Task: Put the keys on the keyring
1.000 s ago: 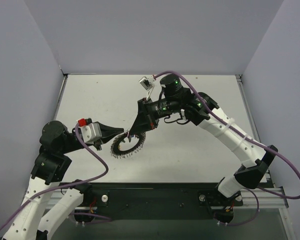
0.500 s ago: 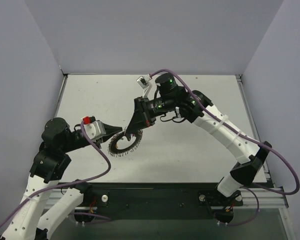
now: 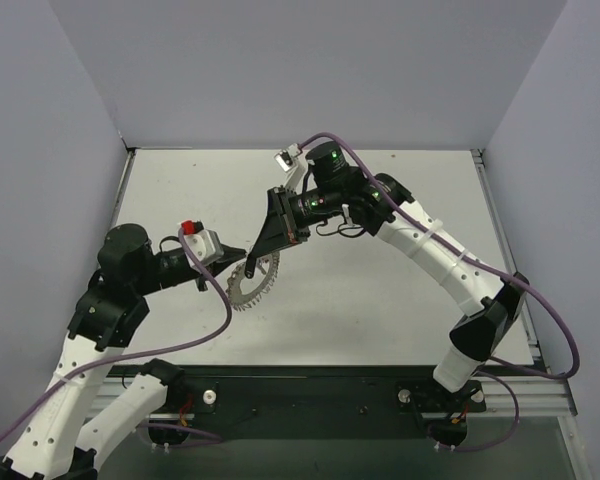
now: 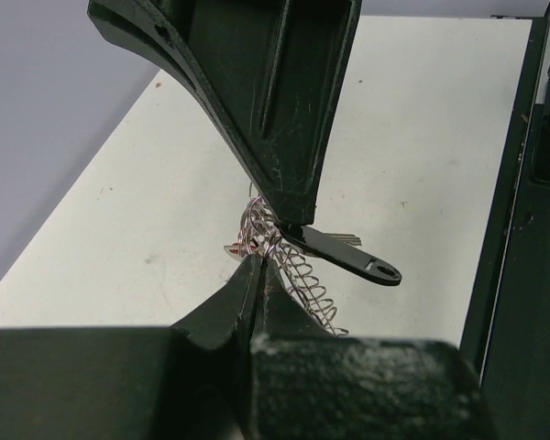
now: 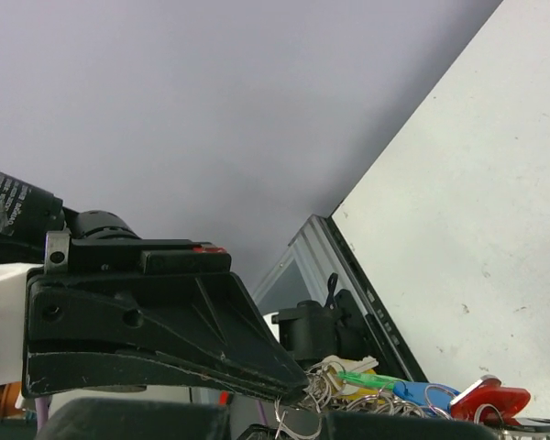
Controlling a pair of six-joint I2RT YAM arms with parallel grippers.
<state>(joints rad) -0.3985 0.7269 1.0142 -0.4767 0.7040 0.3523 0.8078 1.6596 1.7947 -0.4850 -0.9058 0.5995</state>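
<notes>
The keyring (image 3: 253, 283), a silvery ring with a toothed rim, hangs tilted high above the table between both arms. My left gripper (image 3: 242, 254) is shut on its wire rim (image 4: 298, 273), fingertips pressed together (image 4: 258, 261). My right gripper (image 3: 252, 262) comes down from the far side and meets the ring's top edge. It is shut, and a black-headed key (image 4: 348, 259) sticks out below its tip (image 4: 293, 218). In the right wrist view, a green key (image 5: 371, 378), a blue one (image 5: 412, 391) and a red one (image 5: 490, 401) lie bunched among wire loops.
The white table (image 3: 380, 290) stretches to the right and far side of the ring. Grey walls stand on three sides. A black rail (image 3: 310, 385) with the arm bases runs along the near edge. Purple cables loop off both arms.
Both grippers have stayed shut. The left arm pushed in toward the centre, the ring shifted slightly and tipped more upright, and the right gripper drew a little left and back.
</notes>
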